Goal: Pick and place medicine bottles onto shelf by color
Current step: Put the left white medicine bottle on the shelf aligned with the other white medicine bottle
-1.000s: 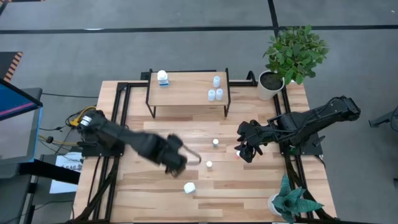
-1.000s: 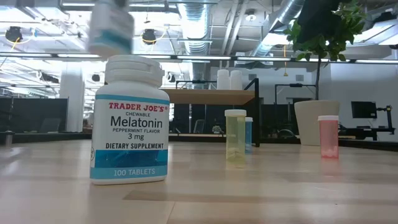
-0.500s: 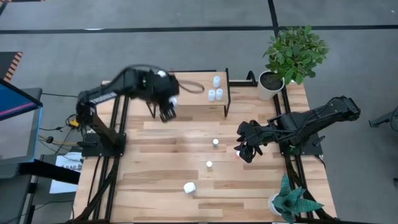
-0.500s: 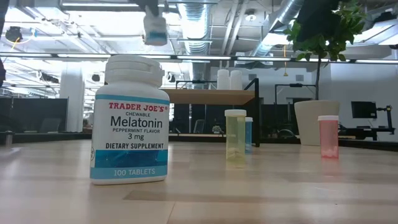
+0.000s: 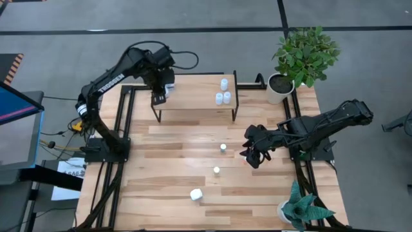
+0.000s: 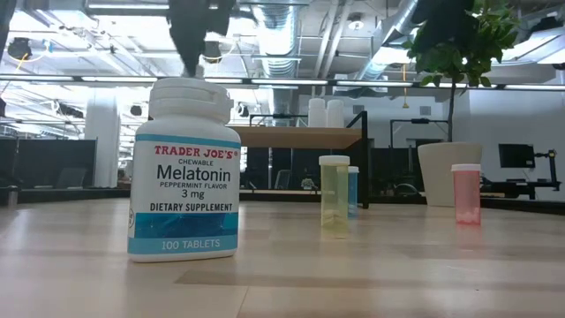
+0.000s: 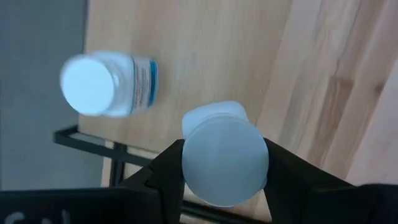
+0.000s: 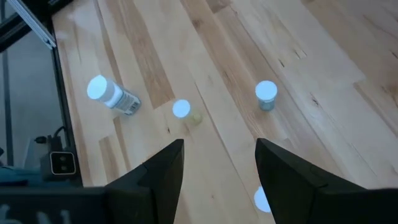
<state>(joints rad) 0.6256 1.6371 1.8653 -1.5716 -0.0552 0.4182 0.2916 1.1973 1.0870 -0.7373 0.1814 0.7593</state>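
Observation:
My left gripper (image 5: 161, 90) is over the left end of the light-wood shelf (image 5: 193, 96), shut on a white-capped bottle (image 7: 225, 163). A white bottle with a blue label (image 7: 106, 84) stands on the shelf top beside it. Three small pale bottles (image 5: 223, 95) stand on the shelf's right end. My right gripper (image 5: 250, 156) is open and empty, high over the table's right half. On the table stand a small bottle (image 5: 223, 147), another (image 5: 216, 170) and a chunkier white bottle (image 5: 196, 194). An orange-red bottle (image 6: 465, 193) shows in the low view. My left gripper pinches the white-capped bottle by its two sides just under the cap (image 7: 186, 168) between its two fingers. The fingers come from above, pointing down. The bottle is upright, cap up, over the shelf's left end; I cannot tell whether its bottom touches the shelf top.
A potted plant (image 5: 302, 58) stands at the table's far right corner and a second plant (image 5: 301, 209) at the near right corner. Black frame rails run along both table sides. Bare wood lies between the shelf and the loose bottles.
My left gripper has carried the white-capped bottle up from the middle of the table and toward the far edge, ending over the shelf's left end. The bottle stays upright in the fingers. My right gripper has kept nearly still.

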